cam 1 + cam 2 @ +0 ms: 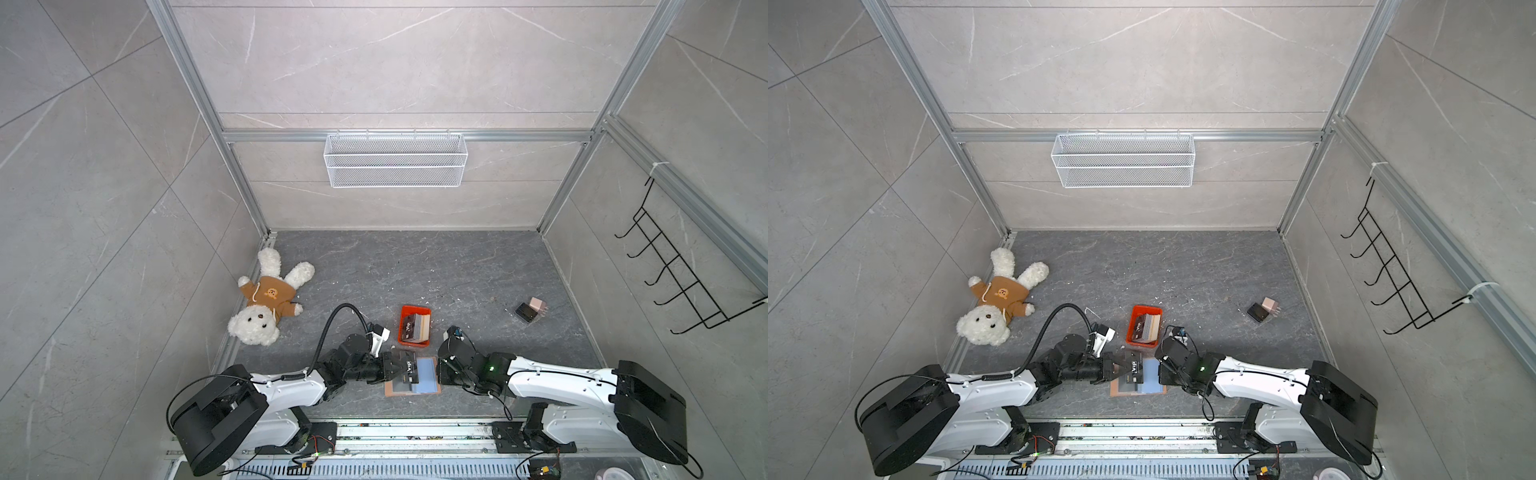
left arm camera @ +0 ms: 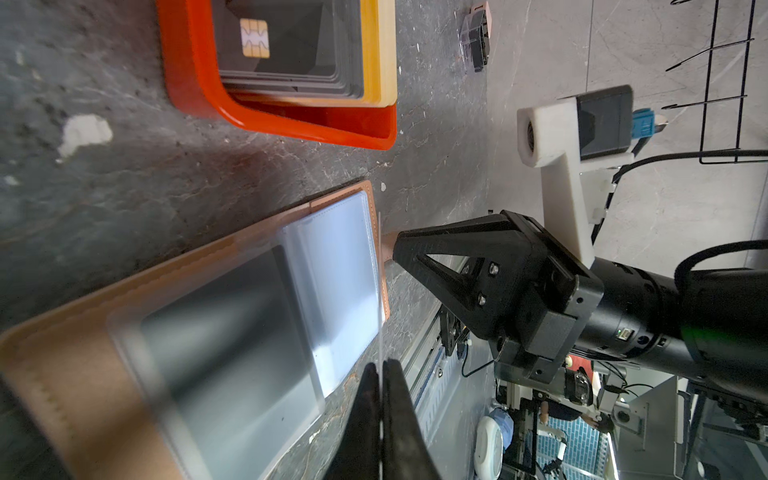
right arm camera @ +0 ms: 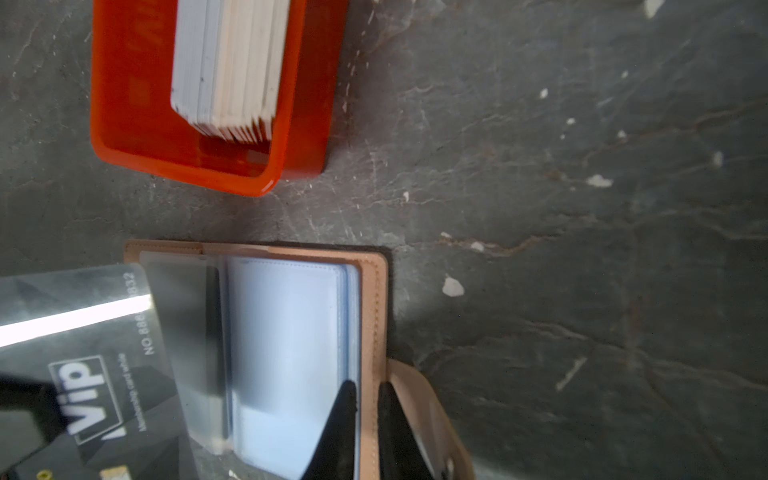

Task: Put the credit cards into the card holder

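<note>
The card holder [image 1: 428, 377] lies open near the table's front edge, tan cover down and clear bluish sleeves [image 3: 291, 332] up. My left gripper [image 1: 398, 369] is shut on a black "VIP" credit card [image 1: 411, 368], held over the holder's left page; in the left wrist view the card [image 2: 380, 291] shows edge-on as a thin line running out of the jaws. My right gripper [image 3: 368, 388] straddles the holder's tan right edge [image 3: 372, 299], one finger on each side, pressed against it. Several more credit cards [image 1: 413, 328] stand in the orange-red tray [image 1: 405, 309] just behind.
A teddy bear [image 1: 266, 303] lies at the left wall. A small black-and-pink block pair [image 1: 532, 309] sits at the back right. A white wire basket [image 1: 395, 160] hangs on the back wall and a black hook rack [image 1: 673, 270] on the right wall.
</note>
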{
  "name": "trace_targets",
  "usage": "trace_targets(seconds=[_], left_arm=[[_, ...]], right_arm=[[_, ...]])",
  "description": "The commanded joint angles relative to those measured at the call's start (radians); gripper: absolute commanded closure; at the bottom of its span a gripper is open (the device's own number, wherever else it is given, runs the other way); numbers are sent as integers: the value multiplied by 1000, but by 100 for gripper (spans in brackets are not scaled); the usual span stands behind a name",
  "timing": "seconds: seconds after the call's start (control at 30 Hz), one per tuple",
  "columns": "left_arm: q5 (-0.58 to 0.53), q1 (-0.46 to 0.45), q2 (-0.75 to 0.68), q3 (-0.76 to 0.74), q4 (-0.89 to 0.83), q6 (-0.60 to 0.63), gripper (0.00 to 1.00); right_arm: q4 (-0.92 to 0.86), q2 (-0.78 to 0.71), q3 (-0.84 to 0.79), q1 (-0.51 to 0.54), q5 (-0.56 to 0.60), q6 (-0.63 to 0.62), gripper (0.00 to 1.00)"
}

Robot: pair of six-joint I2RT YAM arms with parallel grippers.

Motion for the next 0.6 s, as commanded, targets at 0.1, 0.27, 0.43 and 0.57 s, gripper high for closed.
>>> trace_targets(seconds=[0.1,0.27,0.43,0.57], left_arm=[[28,-4,24,7,45,34,99],[23,-4,46,-2,59,21,100],[25,-4,63,-7,61,21,100],[35,-4,85,-7,71,15,100]], right_arm=[[-45,32,33,15,27,-8,85],[-69,52,46,23,41,-11,85],[-76,64,47,28,46,-10,86],[-83,64,44,29,55,-10,87]])
